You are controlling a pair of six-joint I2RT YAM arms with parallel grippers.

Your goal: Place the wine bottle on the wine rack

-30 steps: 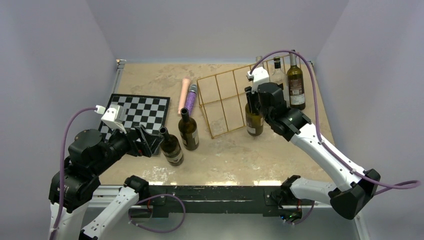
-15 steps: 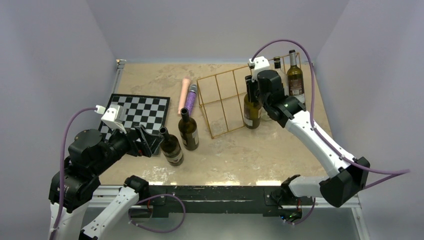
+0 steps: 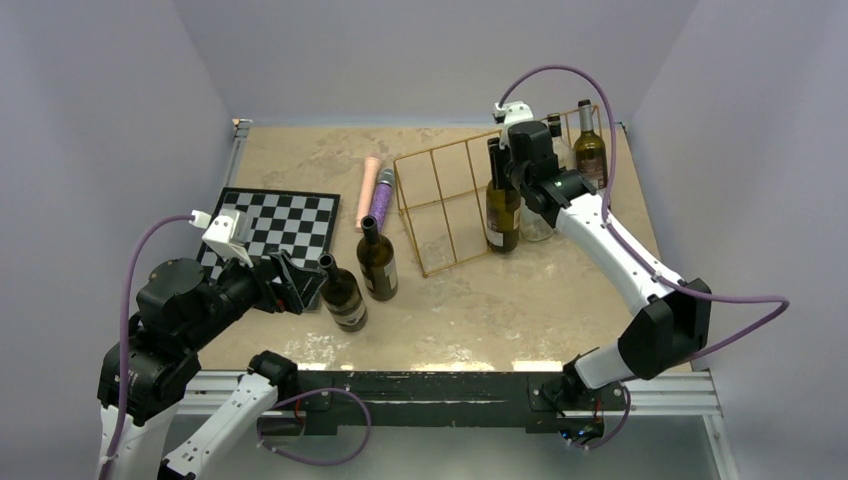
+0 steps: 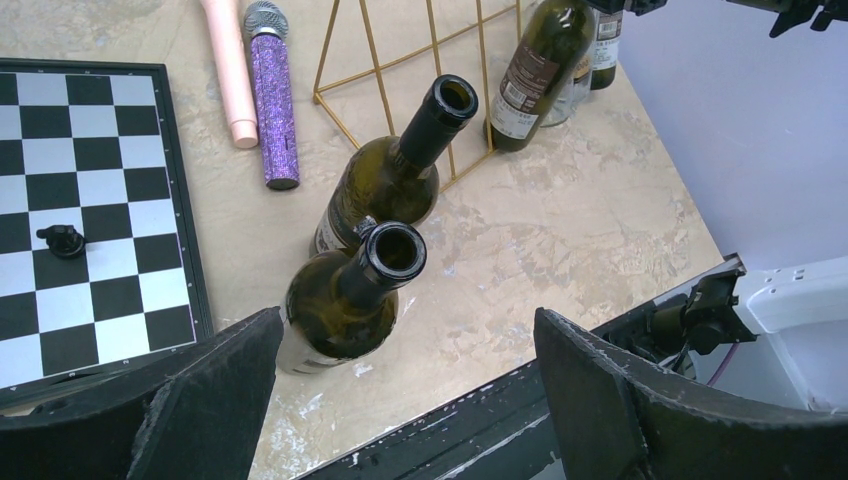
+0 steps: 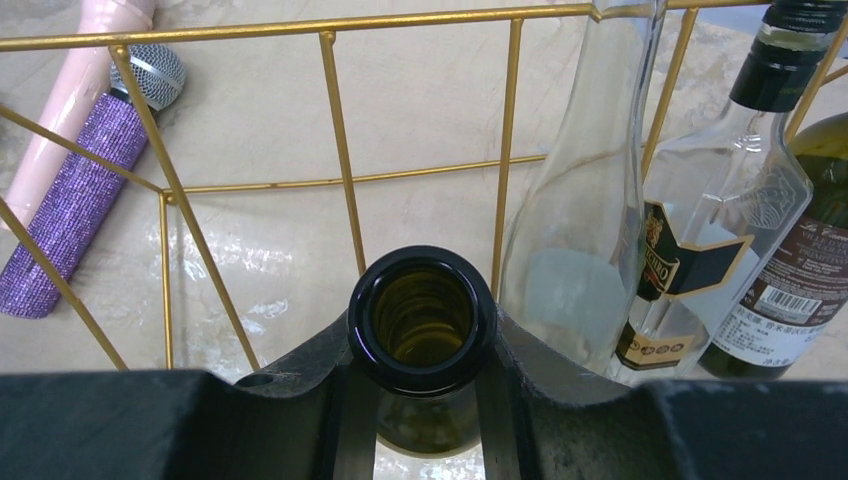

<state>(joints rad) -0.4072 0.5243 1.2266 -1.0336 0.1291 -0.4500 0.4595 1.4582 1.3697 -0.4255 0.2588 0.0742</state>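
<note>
My right gripper (image 3: 506,162) is shut on the neck of a dark green wine bottle (image 3: 502,210), which hangs upright at the middle of the wine rack (image 3: 445,200). In the right wrist view the bottle's open mouth (image 5: 421,318) sits between the fingers (image 5: 300,370), with the golden wire rack (image 5: 339,140) just behind it. My left gripper (image 3: 300,285) is open at the near left. Its wide-apart fingers (image 4: 215,390) frame two more dark bottles (image 4: 340,300) (image 4: 395,180) standing on the table.
A chessboard (image 3: 280,222) lies at the left, with one black piece (image 4: 62,240) on it. A pink cylinder (image 3: 370,190) and a purple glitter microphone (image 3: 381,200) lie left of the rack. A clear bottle (image 5: 580,210) and labelled bottles (image 3: 590,160) stand at the rack's right end.
The right arm has carried the held bottle away from the table's near edge and slightly left, closer to the rack's middle. The left arm has not moved.
</note>
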